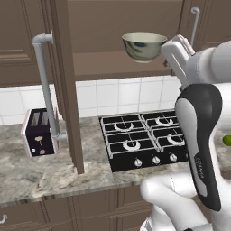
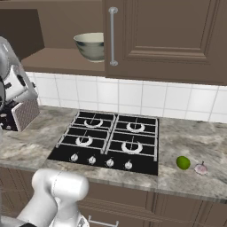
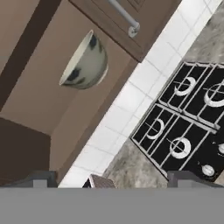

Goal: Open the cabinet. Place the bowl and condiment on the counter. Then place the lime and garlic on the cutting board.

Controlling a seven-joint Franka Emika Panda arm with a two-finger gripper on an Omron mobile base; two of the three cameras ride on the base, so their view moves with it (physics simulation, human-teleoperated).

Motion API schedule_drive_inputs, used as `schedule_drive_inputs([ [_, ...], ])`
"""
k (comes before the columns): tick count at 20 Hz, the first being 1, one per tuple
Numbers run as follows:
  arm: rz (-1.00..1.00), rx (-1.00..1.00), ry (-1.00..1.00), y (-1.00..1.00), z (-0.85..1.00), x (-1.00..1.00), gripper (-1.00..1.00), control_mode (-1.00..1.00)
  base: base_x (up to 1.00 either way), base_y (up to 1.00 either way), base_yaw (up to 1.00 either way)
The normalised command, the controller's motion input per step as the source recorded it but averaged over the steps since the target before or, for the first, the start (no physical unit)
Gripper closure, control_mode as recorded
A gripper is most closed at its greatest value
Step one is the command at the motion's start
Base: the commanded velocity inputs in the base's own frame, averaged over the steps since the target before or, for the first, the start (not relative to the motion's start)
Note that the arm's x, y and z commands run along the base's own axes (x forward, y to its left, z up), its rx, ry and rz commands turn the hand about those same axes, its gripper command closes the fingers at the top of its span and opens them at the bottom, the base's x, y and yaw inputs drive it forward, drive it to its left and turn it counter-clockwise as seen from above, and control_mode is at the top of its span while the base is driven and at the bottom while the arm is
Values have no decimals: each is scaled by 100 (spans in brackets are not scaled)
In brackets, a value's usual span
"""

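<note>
Cabinet (image 1: 63, 85) door swung open left of the hob (image 2: 108, 142), bowl (image 1: 143, 46) on the cabinet shelf above the hob, end effector (image 3: 113, 177) released and apart from the bowl, lime (image 2: 183, 162) and garlic (image 2: 201, 169) on the tabletop (image 2: 195, 142) right of the hob, toaster (image 1: 39, 131) to its left.

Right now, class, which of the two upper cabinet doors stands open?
The left door, swung out edge-on beside the toaster; the right door, beside the bowl, is shut.
</note>
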Motion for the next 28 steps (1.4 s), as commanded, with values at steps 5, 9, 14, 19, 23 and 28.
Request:
schedule_drive_inputs([
  [5,0,-55,-40,-61,-9,6,-100,-100,0,0,0],
  [9,0,-45,-27,-44,0,19,-100,-100,0,0,0],
  [14,0,-25,-15,-33,5,35,-100,-100,0,0,0],
  [19,0,-5,-6,-37,38,22,-100,-100,0,0,0],
  [23,0,-1,-1,-50,44,35,-100,-100,0,0,0],
  [28,1,-1,1,-56,26,42,-100,-100,0,0,0],
])
